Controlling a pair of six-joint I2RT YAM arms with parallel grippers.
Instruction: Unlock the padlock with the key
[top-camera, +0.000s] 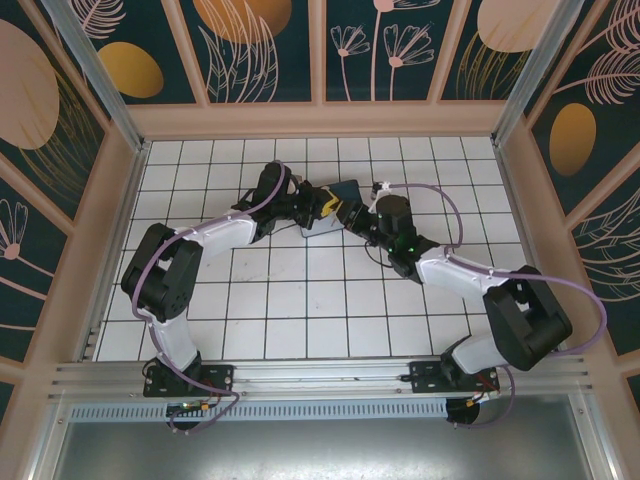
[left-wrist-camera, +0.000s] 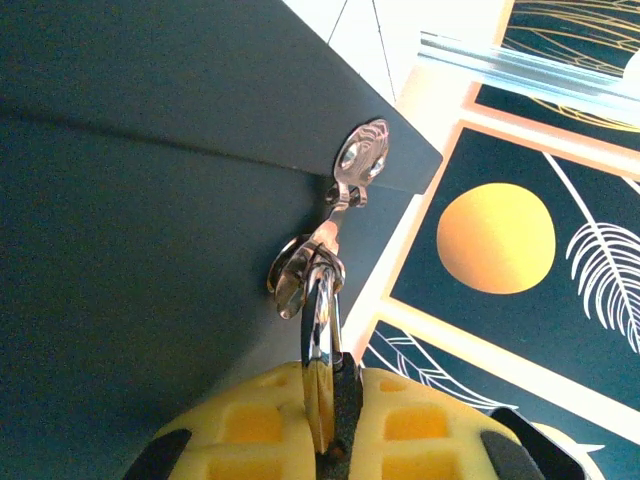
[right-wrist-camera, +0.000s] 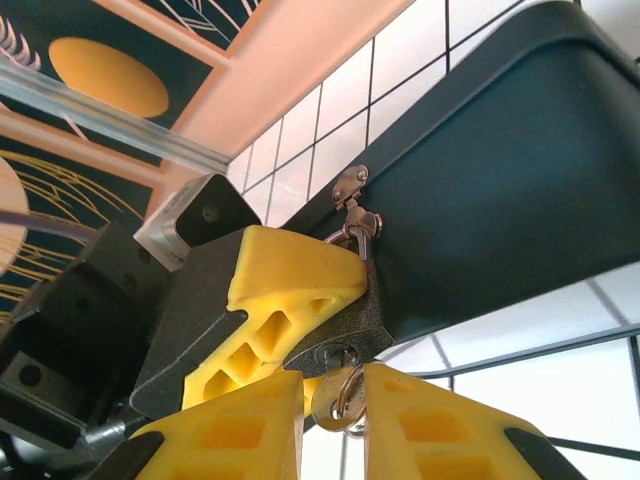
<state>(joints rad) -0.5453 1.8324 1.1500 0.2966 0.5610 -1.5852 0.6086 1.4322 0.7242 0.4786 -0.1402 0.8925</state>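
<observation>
- The tiled desk (top-camera: 300, 300) carries a dark box (right-wrist-camera: 500, 180) near its middle.
- The left gripper (left-wrist-camera: 330, 415) is clamped on the padlock (right-wrist-camera: 352, 325), whose shackle hangs from the box's hasp (right-wrist-camera: 350, 185).
- The right gripper (right-wrist-camera: 335, 425) is opening around the key (right-wrist-camera: 338, 400) at the padlock's underside.

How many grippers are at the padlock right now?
2. The left gripper clamps the padlock, which hangs from the dark box's hasp; the right gripper sits just below, its fingers open around the key at the padlock's underside.
</observation>
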